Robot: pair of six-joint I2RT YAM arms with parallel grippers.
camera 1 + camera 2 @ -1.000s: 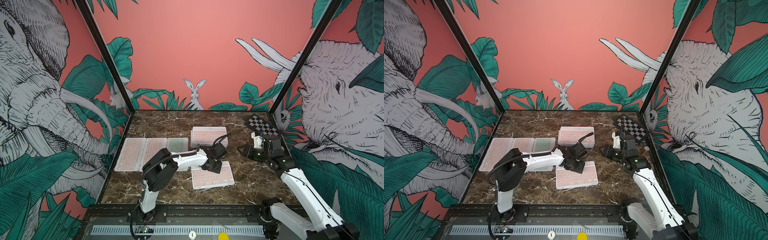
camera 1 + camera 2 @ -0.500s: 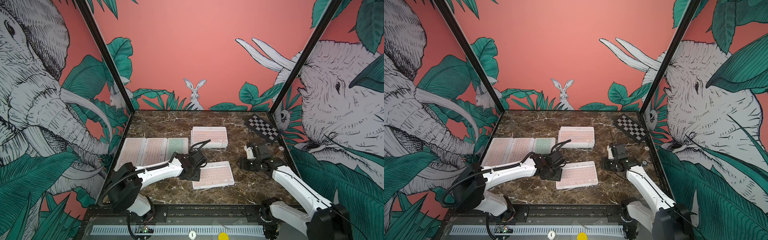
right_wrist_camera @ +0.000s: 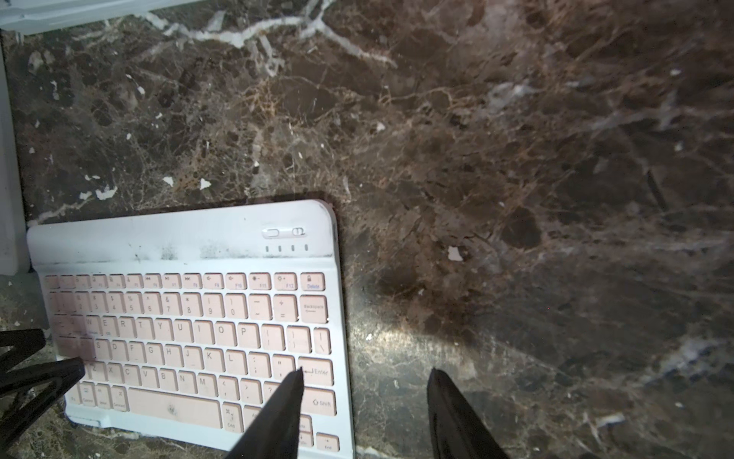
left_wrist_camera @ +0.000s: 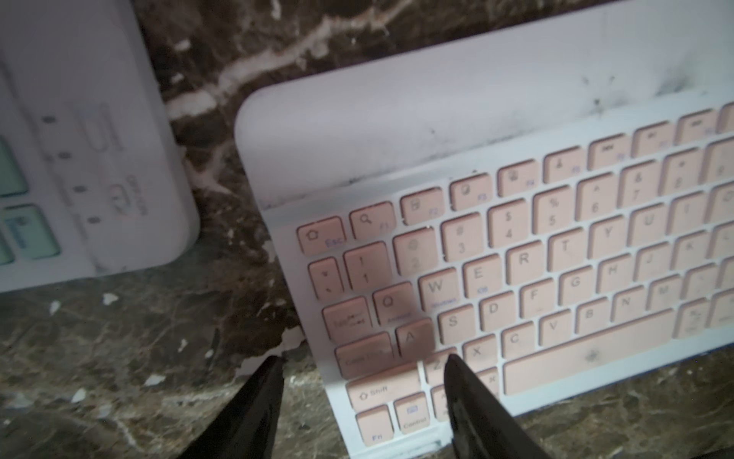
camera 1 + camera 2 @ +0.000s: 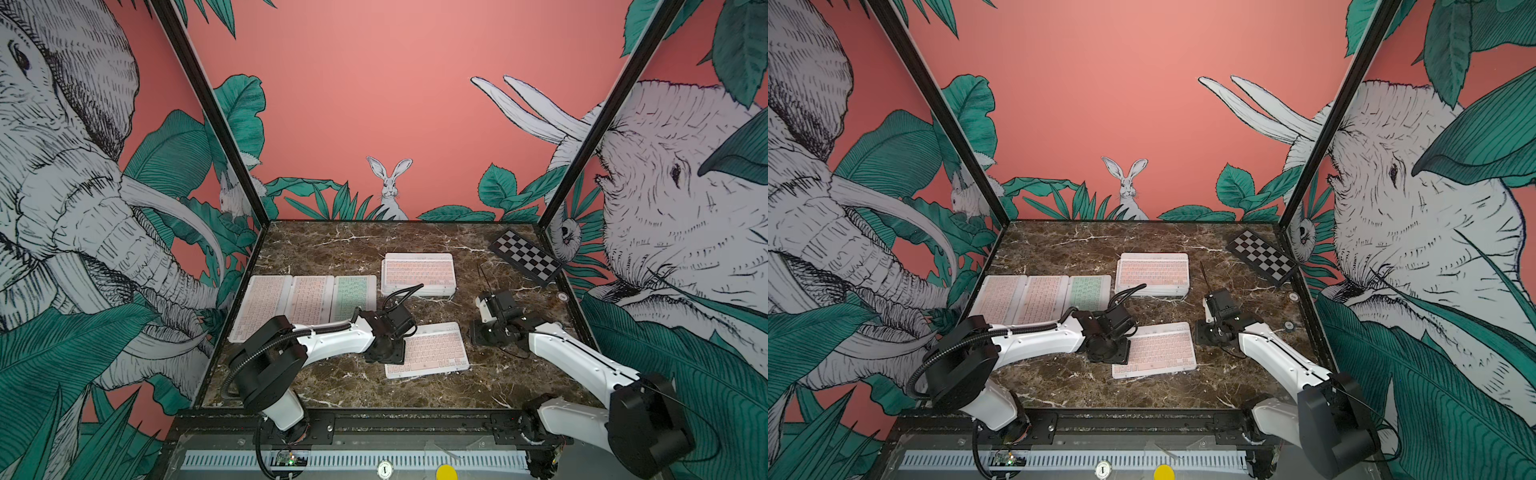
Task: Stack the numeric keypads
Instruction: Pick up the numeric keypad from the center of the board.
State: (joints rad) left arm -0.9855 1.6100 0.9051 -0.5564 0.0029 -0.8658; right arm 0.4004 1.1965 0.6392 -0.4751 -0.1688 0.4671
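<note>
**Both pincers framed the loose keypad**

The loose pink keypad [image 5: 432,351] lay flat on the marble table [image 3: 516,159], with the stack [image 5: 419,272] just beyond its far long edge. The left gripper [image 4: 361,357] straddled its left end, jaws moderately apart and empty. The right gripper [image 3: 365,371] did likewise at its right end. The best course seemed to be pinching both ends evenly, lifting level and lowering square.
</note>
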